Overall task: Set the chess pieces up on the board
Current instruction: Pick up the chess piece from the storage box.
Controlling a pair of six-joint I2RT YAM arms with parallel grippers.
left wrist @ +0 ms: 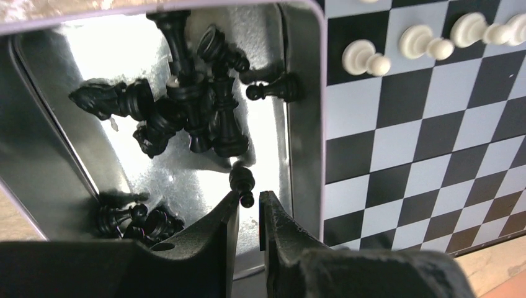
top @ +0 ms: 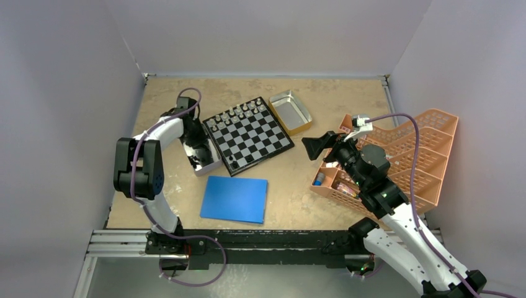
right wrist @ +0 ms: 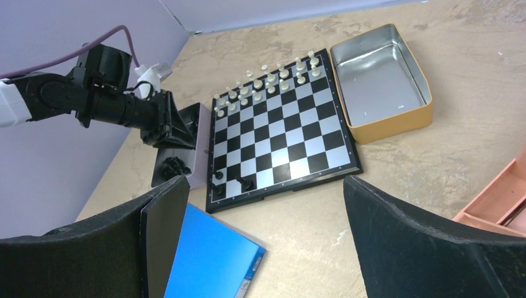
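There — pawn (left wrist: 241, 181) head-first toward left claw (left wrist: 250, 203)

The shiny silver metal tray (left wrist: 304, 124) gleams mirror-bright around glossy black plastic chess pieces (left wrist: 211, 118); the mottled tan bench (top: 291, 180) looks rough.

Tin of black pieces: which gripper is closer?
Left. The left gripper is down in the tin of black pieces, fingertips either side of a black pawn. The right gripper hangs open on the other side of the board, by the orange rack.
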